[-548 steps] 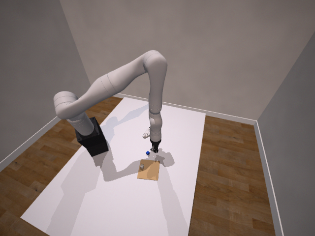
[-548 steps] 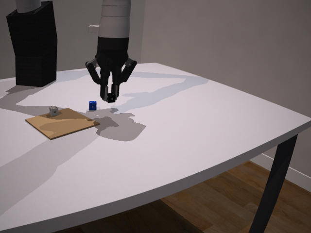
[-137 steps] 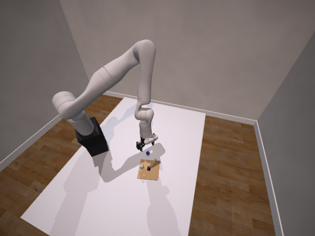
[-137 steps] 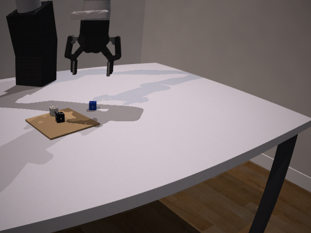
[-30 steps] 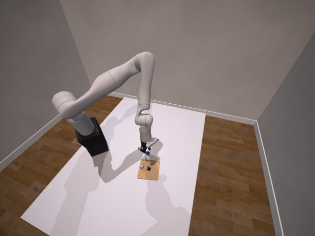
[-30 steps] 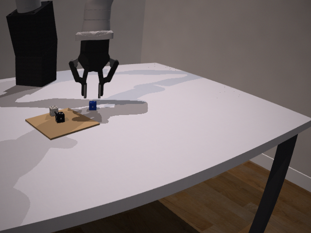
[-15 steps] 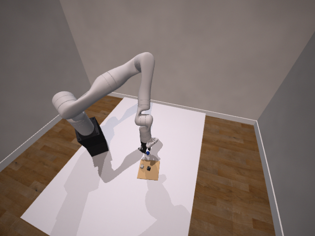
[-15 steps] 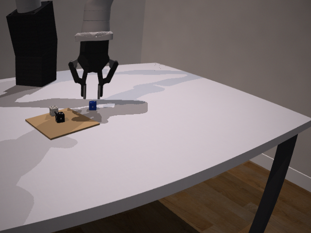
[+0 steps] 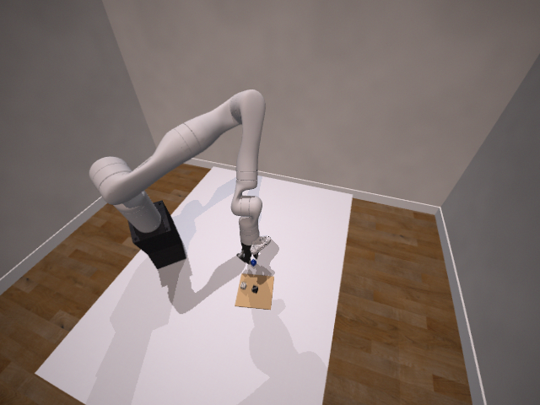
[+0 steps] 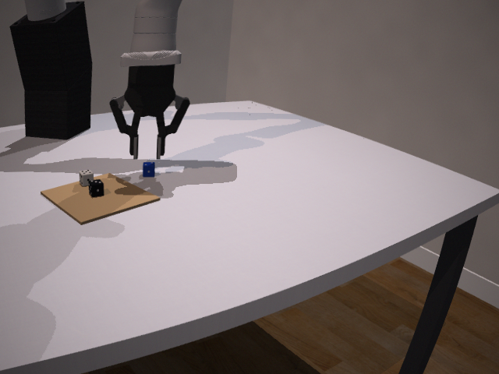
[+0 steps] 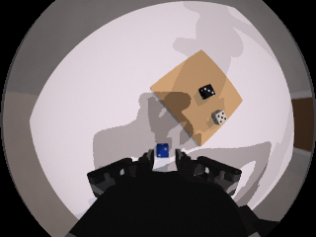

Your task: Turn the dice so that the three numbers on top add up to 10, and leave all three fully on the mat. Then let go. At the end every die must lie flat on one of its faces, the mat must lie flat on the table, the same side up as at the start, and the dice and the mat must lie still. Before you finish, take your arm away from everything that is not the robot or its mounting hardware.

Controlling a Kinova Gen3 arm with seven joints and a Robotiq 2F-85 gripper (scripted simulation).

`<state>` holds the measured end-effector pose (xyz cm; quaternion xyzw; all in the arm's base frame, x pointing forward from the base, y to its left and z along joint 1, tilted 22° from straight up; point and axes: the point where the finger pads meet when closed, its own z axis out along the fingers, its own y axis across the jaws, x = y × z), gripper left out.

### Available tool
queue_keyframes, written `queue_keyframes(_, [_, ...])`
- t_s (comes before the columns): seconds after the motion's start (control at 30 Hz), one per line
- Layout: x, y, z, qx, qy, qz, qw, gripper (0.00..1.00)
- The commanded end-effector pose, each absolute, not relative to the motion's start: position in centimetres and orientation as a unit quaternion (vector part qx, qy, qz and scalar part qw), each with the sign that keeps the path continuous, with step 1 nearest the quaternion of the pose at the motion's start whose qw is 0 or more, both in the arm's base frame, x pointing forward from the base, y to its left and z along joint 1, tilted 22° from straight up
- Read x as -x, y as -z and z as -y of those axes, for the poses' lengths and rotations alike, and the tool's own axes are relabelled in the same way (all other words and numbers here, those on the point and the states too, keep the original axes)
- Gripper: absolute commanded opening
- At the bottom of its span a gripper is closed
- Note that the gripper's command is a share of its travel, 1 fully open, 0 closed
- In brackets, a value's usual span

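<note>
Desk: the smooth, matte white desk (image 9: 300,256) (image 10: 281,241) (image 11: 89,104) has a thick straight edge and bears everything.
Mat: a thin tan square (image 9: 261,301) (image 10: 84,211) (image 11: 173,81), lying flat; a low fingertip could catch its edge and shift or lift it.
Black die: a cube with pale pips (image 9: 254,288) (image 10: 97,188) (image 11: 206,91), on the mat; a blue die set down too close could knock it round.
White die: a dark-pipped cube (image 9: 243,285) (image 10: 86,177) (image 11: 219,117), also on the mat, seemingly five up.
Blue die: a glossy, soft-edged cube (image 9: 253,262) (image 10: 148,169) (image 11: 162,150), off the mat on the desk; an off-centre descent could clip or tip it, and a corner grip could make it twist.
Gripper: black, jointed, partly open above the blue die (image 9: 249,260) (image 10: 146,157) (image 11: 164,157), nothing between its slim, flat fingers.
Pedestal: black, blocky, farthest back (image 9: 170,255) (image 10: 58,80).

Eighteen seconds back, the black die (image 9: 255,288) (image 10: 96,188) (image 11: 206,91) was pinched in the gripper (image 9: 250,260) (image 10: 147,158) (image 11: 164,155), raised off the counter (image 9: 300,261) (image 10: 302,225) (image 11: 89,89); it had since come down onto the mat (image 9: 251,301) (image 10: 82,209) (image 11: 173,84), farther from the counter's short edge by the wall. The gripper had let go and shifted toward the long edge where the arm's base stands. Its fingers, spread wide and high a few seconds ago, had come lower and drawn partway together, just above the blue die (image 9: 253,262) (image 10: 148,169) (image 11: 162,150).
</note>
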<state>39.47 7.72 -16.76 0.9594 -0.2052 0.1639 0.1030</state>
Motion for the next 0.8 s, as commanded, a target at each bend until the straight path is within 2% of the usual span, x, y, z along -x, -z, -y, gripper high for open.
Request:
queue_keyframes(0.0, [-39.79,16.78,-7.93,-0.960,-0.165,0.203,0.100,0.35])
queue_keyframes(0.77, [-40.06,16.76,-8.15,-0.960,-0.165,0.203,0.100,0.35])
